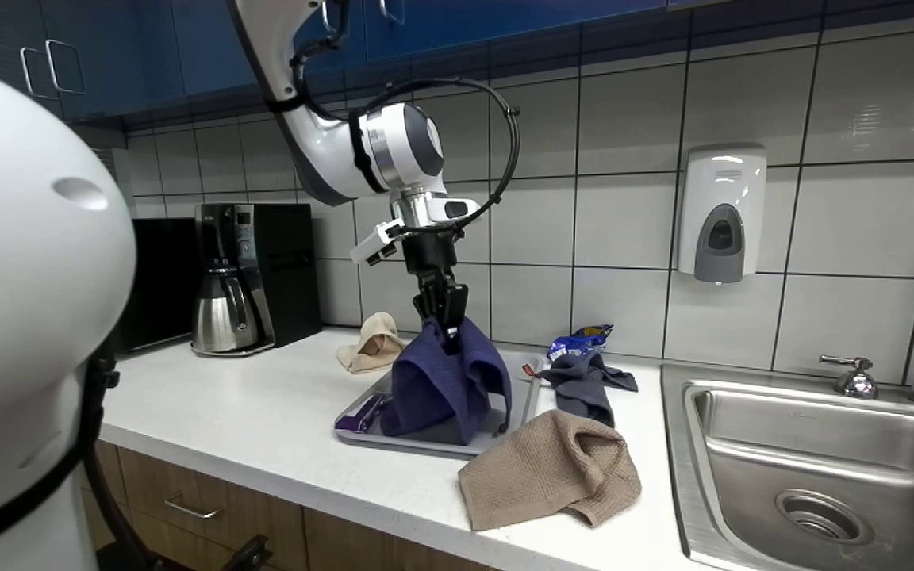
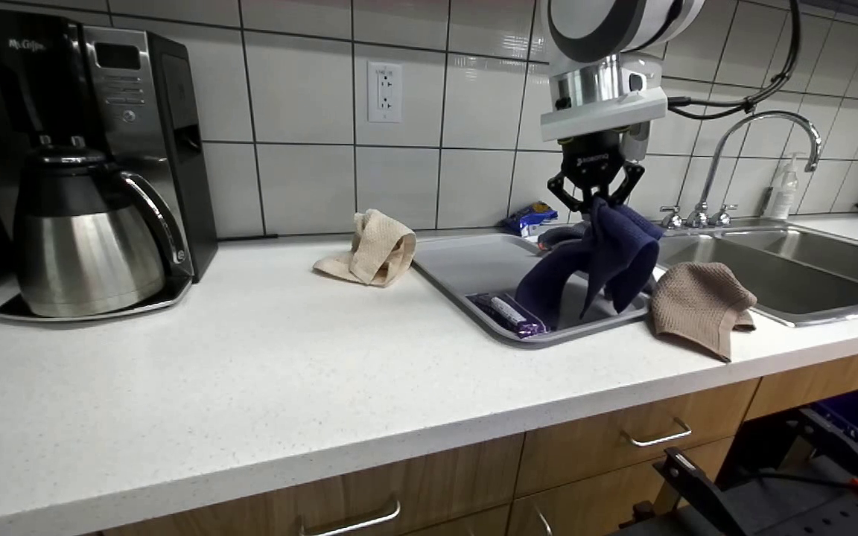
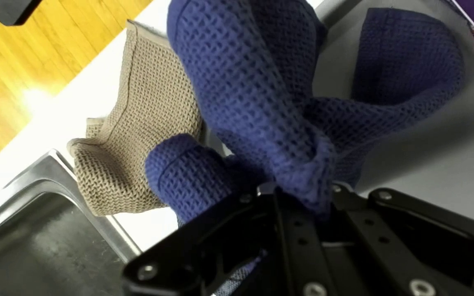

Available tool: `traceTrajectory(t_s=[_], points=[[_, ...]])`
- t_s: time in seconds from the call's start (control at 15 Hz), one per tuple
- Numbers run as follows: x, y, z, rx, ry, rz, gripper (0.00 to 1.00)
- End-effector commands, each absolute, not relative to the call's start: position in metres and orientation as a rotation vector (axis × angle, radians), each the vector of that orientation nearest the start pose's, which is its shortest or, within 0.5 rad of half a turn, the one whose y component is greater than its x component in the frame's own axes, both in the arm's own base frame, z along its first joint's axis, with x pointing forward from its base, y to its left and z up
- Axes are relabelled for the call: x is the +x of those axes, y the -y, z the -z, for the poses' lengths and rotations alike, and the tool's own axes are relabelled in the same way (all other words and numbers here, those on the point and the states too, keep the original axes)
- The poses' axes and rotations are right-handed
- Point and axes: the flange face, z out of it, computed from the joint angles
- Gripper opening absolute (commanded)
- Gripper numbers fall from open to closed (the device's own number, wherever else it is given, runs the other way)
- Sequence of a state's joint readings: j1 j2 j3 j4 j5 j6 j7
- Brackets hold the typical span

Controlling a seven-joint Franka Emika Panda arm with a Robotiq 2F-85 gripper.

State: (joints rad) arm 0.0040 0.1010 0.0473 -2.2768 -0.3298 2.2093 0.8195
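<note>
Coffee maker [image 2: 131, 134] is standing at the left in an exterior view; a beige cloth [image 2: 380, 249] is lying farther right. Next, a gray tray [image 2: 474, 257] is bearing a purple packet [image 2: 507, 314]. Over it, the arm [image 2: 626, 33], cut off at the top, is pointing its gripper [image 2: 597, 201] downward, the jaws pinching a blue cloth [image 2: 626, 246], which is hanging bunched, long axis near vertical, loose corners pointing down. Folds are partly covering the jaws, and the lowest edge is touching the tray. Beyond, a tan cloth [image 2: 701, 305] is lying near the sink [image 2: 794, 272].
</note>
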Motion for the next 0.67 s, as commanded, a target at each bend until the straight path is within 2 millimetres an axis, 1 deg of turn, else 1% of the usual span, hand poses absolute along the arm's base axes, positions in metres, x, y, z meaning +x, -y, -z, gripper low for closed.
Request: traceTrajectory(t_s=[0.0,0.07,0.13,0.2,0.27,0.47,0.6], points=[[0.528,-0.014,-0.302,-3.302,-0.995,-0.132,0.02],[0.531,-0.013,-0.302,-3.307,-0.994,-0.137,0.03],[0.533,-0.013,-0.302,-3.31,-0.997,-0.14,0.33],[0.536,-0.014,-0.302,-3.312,-0.989,-0.139,0.35],[0.537,-0.015,-0.302,-3.313,-0.984,-0.137,0.41],[0.541,-0.02,-0.307,-3.322,-0.961,-0.119,0.64],[0.54,-0.026,-0.314,-3.322,-0.941,-0.098,0.79]])
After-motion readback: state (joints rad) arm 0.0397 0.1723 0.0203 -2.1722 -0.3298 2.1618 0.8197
